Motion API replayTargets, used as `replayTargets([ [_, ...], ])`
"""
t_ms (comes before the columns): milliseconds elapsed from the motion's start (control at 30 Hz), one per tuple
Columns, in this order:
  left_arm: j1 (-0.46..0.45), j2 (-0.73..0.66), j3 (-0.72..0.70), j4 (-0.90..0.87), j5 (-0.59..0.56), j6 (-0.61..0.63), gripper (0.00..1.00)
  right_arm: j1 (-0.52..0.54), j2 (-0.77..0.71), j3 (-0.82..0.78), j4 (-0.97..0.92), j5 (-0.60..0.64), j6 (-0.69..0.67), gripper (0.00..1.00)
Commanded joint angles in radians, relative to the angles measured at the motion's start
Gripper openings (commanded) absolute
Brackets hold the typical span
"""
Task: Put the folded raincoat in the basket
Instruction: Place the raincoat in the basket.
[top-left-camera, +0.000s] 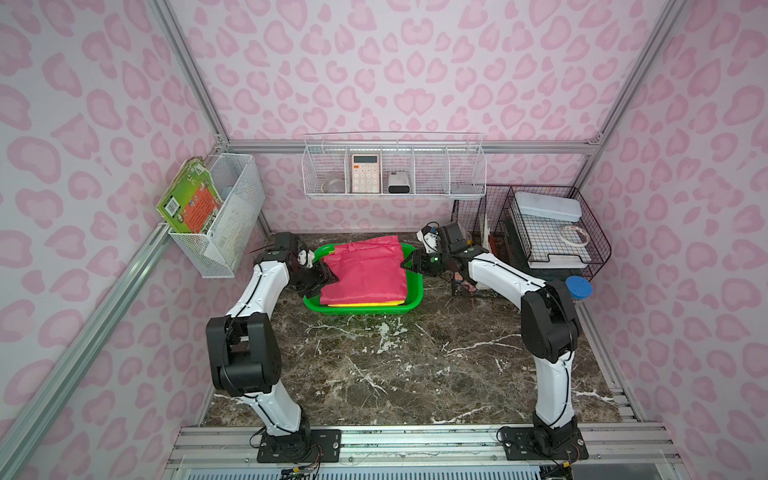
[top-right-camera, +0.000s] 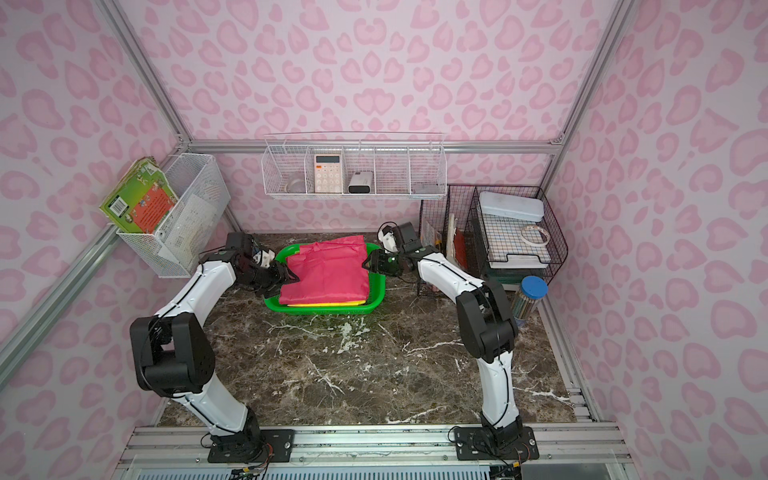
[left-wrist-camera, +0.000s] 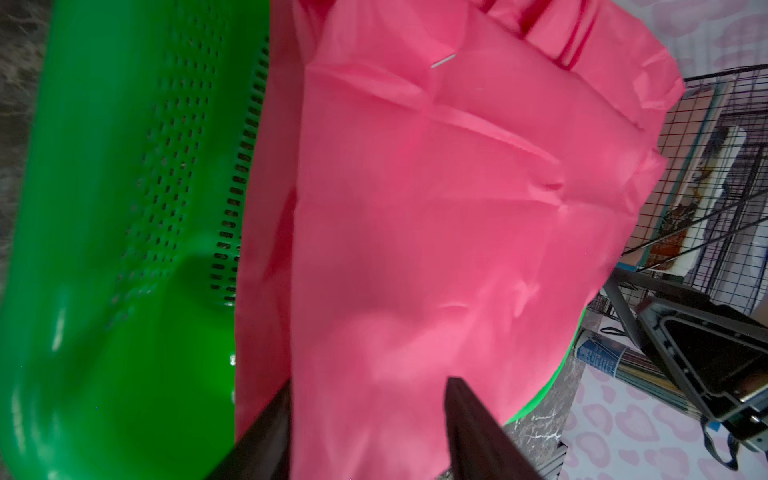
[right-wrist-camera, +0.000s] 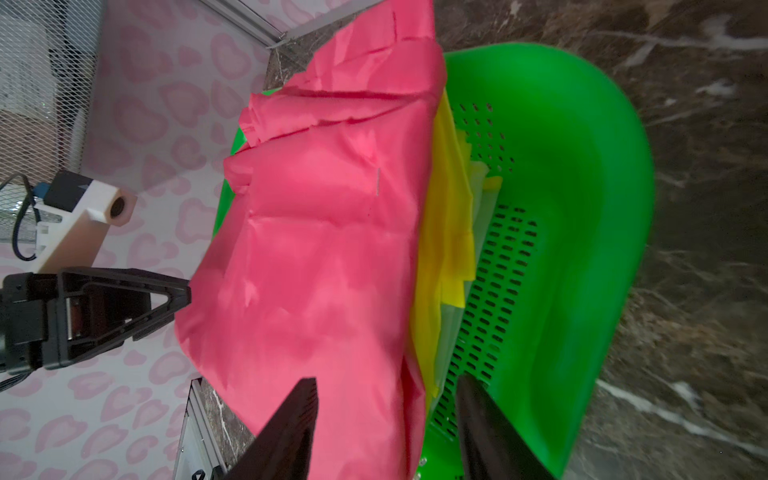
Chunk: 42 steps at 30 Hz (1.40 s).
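**Raincoat lies in the basket, a gripper at each side edge**

The pink folded raincoat (top-left-camera: 365, 270) lies in the green basket (top-left-camera: 357, 311) at the far middle of the table, on top of a yellow folded sheet (top-left-camera: 365, 304) that shows along its near edge. Its far end is crumpled and sticks out over the basket's far rim.

The left gripper (top-left-camera: 326, 280) sits at the raincoat's left edge and the right gripper (top-left-camera: 409, 264) at its right edge, so the raincoat lies straight between them: to the right of one and to the left of the other. Neither arm is clearly nearer, as both have their tips at the cloth.

In the left wrist view the left gripper (left-wrist-camera: 370, 386) has its jaws spread, with pink cloth showing in the gap. In the right wrist view the right gripper (right-wrist-camera: 386, 382) is spread too, over the raincoat's edge and the yellow layer under it. Neither looks to be pinching the cloth.

From above, the raincoat looks close to square. Its long axis seems to run near to far, turned slightly, with the crumpled end pointing to the far wall, though the camera angle makes this uncertain. The line between the grippers crosses that axis.

The placing looks nearly done. The coming move probably calls for each gripper to back straight out sideways, left and right, without dragging the loose edges along.
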<state>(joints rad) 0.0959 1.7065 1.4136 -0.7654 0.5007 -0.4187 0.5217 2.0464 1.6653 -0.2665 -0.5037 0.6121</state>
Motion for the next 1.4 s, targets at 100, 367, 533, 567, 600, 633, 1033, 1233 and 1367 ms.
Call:
replayTargets([
  [100, 0.002, -0.086, 0.077, -0.085, -0.055, 0.039, 0.86, 0.007, -0.101, -0.007, -0.032, 0.068, -0.055, 0.58],
  [367, -0.031, -0.06, 0.075, 0.081, 0.191, -0.049, 0.99, 0.081, -0.059, 0.093, -0.053, 0.017, -0.066, 0.58],
  [533, -0.104, 0.032, 0.104, 0.128, 0.201, -0.07, 0.99, 0.133, 0.037, 0.151, -0.058, -0.006, -0.057, 0.58],
  [567, -0.111, 0.052, 0.096, 0.144, 0.204, -0.081, 0.99, 0.137, 0.056, 0.146, -0.05, -0.011, -0.047, 0.58],
  [600, -0.113, 0.065, 0.079, 0.167, 0.211, -0.093, 0.99, 0.141, 0.07, 0.138, -0.039, -0.017, -0.039, 0.57],
  [633, -0.113, 0.078, 0.054, 0.197, 0.214, -0.109, 0.99, 0.143, 0.083, 0.118, -0.02, -0.025, -0.029, 0.57],
  [1033, -0.11, 0.108, -0.19, 0.313, 0.175, -0.122, 0.99, 0.141, 0.058, -0.05, 0.056, -0.035, -0.018, 0.57],
  [1233, -0.112, 0.081, -0.003, 0.208, 0.163, -0.101, 0.99, 0.138, 0.043, 0.075, -0.017, -0.031, -0.056, 0.57],
  [1367, -0.112, 0.116, 0.127, 0.173, 0.19, -0.106, 0.99, 0.137, 0.04, 0.127, -0.025, -0.034, -0.055, 0.57],
])
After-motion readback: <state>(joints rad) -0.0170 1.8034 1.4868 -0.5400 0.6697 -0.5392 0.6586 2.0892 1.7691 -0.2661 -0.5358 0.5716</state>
